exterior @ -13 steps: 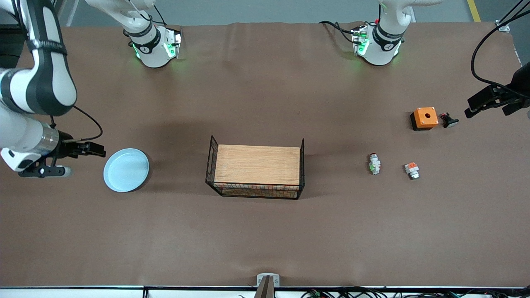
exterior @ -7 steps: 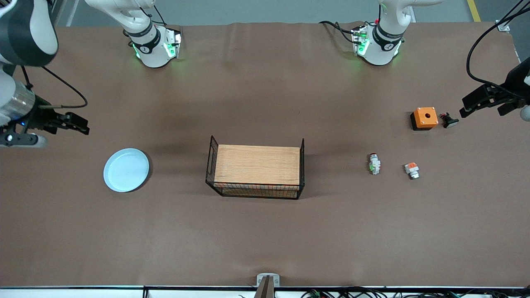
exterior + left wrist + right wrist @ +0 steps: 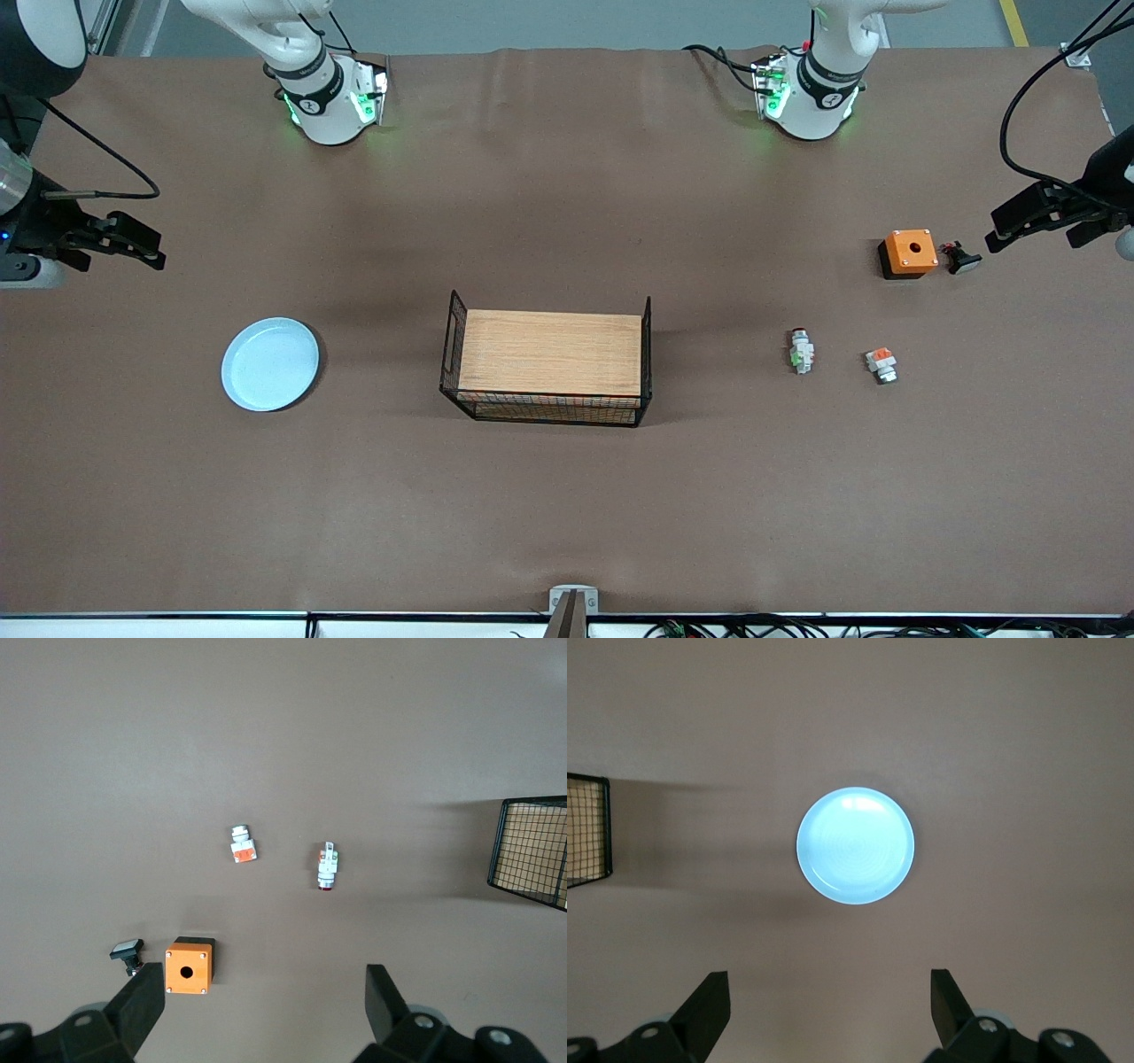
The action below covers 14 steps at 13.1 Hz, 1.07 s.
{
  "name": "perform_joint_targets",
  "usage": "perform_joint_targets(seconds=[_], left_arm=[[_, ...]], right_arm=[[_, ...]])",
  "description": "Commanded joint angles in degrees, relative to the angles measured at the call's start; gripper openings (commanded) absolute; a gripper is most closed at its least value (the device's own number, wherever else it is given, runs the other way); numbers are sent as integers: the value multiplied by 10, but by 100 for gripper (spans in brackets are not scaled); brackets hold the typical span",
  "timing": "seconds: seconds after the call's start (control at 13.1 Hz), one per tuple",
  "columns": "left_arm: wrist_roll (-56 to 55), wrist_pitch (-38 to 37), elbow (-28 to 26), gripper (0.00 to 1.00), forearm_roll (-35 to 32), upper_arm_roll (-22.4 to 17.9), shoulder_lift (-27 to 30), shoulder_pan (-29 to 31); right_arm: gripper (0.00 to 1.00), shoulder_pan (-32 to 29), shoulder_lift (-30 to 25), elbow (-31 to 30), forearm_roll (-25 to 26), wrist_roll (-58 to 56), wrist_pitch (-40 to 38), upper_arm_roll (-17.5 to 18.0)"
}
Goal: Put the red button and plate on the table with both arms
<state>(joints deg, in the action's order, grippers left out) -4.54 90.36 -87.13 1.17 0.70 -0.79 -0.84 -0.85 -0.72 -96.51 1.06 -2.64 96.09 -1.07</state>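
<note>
Two white arms (image 3: 306, 53) with black joints, green-lit bases (image 3: 802, 102), looping black cables (image 3: 1032, 97) and black two-finger grippers (image 3: 133, 239) with flat wedge fingers (image 3: 381, 997).

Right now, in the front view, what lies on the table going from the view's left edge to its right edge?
Plate → wire rack → red button → part with orange block → orange box → small black part.

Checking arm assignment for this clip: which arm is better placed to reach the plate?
The right arm: its open right gripper hangs at the plate's end; the left gripper is open by the orange box.
</note>
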Motion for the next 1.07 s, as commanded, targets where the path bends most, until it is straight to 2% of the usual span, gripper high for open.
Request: perform_joint_targets(seconds=[0.0,0.15,0.38,0.61,0.99], left_arm=[[-4,-5,2,100,4,2,1,1],[-5,-4,2,100,2,2,1,1],[-5,-4,2,100,2,2,1,1],[-5,-4,2,100,2,2,1,1],[-5,-4,2,100,2,2,1,1]], right_arm=[[100,1,13,63,6,-5,-47,-2],[100,1,12,83,7,-1,-119,-2],[100,-12,-10,69,6,4,-153,-3],[100,-3,-52,38,3,5,-137,1],[100,15,-77,5,1,40,-119,0]])
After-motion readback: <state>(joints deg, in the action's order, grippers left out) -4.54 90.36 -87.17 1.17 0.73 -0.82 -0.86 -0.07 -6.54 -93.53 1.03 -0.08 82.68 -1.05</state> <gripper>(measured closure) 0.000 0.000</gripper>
